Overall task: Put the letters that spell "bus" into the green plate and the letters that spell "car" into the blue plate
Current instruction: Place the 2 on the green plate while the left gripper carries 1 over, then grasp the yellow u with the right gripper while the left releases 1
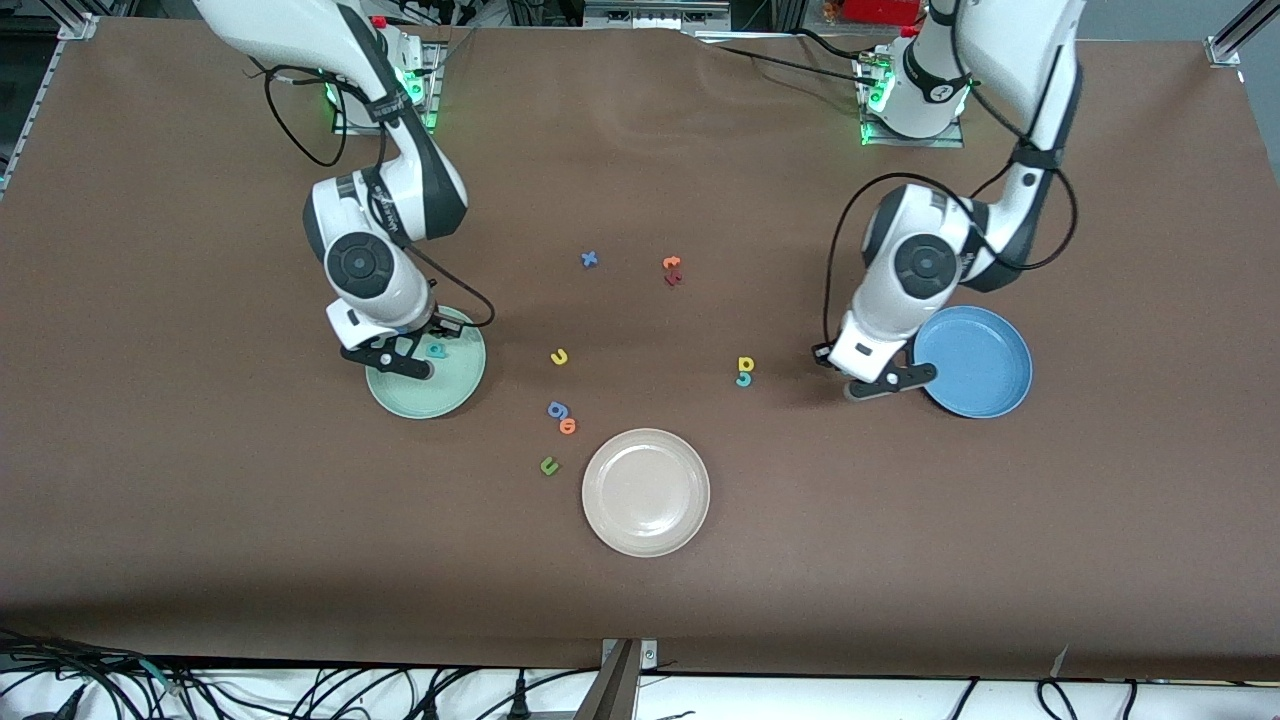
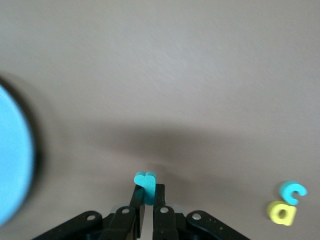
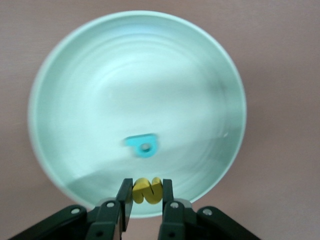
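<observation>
- Right gripper (image 3: 145, 192) pinches the yellow s (image 3: 146, 190) over the green plate (image 3: 75, 75), where the teal b (image 3: 142, 145) lies.
- Left gripper (image 2: 148, 200) pinches the teal r (image 2: 146, 184) over the table beside the blue plate (image 1: 985, 375).

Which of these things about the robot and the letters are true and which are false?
1. The right tool holds a yellow letter over the green plate. True.
2. The green plate has no letter lying in it. False: a teal b lies in it.
3. The left tool holds a teal letter. True.
4. The yellow a and teal c are in the blue plate. False: they lie on the table, touching each other.
5. The beige plate holds three letters. False: it holds none.
</observation>
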Controlling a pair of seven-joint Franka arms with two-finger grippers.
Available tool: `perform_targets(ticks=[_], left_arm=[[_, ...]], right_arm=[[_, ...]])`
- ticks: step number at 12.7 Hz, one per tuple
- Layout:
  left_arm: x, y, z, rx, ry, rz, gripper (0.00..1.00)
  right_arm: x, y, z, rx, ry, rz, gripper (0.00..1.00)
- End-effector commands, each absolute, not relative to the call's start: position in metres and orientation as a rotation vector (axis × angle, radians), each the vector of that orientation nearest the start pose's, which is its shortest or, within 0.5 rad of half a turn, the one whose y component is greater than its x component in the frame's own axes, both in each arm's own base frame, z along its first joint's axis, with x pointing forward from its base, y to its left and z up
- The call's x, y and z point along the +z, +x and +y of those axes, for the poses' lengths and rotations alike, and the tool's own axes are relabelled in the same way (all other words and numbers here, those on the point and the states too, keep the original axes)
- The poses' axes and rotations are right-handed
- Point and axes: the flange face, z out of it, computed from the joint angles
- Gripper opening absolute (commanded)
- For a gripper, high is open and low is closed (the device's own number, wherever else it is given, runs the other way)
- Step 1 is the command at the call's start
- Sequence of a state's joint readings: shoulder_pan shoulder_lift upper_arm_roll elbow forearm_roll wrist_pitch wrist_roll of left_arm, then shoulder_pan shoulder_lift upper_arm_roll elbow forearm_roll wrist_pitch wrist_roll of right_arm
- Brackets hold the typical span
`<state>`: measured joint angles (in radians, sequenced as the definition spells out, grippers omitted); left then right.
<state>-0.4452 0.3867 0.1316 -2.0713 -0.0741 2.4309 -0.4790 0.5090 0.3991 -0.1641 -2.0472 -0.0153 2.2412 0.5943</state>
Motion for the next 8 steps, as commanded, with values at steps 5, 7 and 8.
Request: perform_targets(ticks=[5, 7, 8], left_arm=[[0.259, 0.56, -0.066, 0.04, -3.118, 0.117, 0.03], [0.258, 0.557, -0.027, 0.055, -3.114, 0.265, 0.04], [0.257, 0.557, -0.007, 0.057, -3.111, 0.322, 0.04]], right_arm=[[0.231, 0.542, 0.196, 0.296, -3.252, 0.316, 0.98], [0.254, 0.55, 0.226, 0.319, -3.181, 0.351, 0.97], [0.265, 0.552, 0.243, 0.313, -3.151, 0.346, 0.96]])
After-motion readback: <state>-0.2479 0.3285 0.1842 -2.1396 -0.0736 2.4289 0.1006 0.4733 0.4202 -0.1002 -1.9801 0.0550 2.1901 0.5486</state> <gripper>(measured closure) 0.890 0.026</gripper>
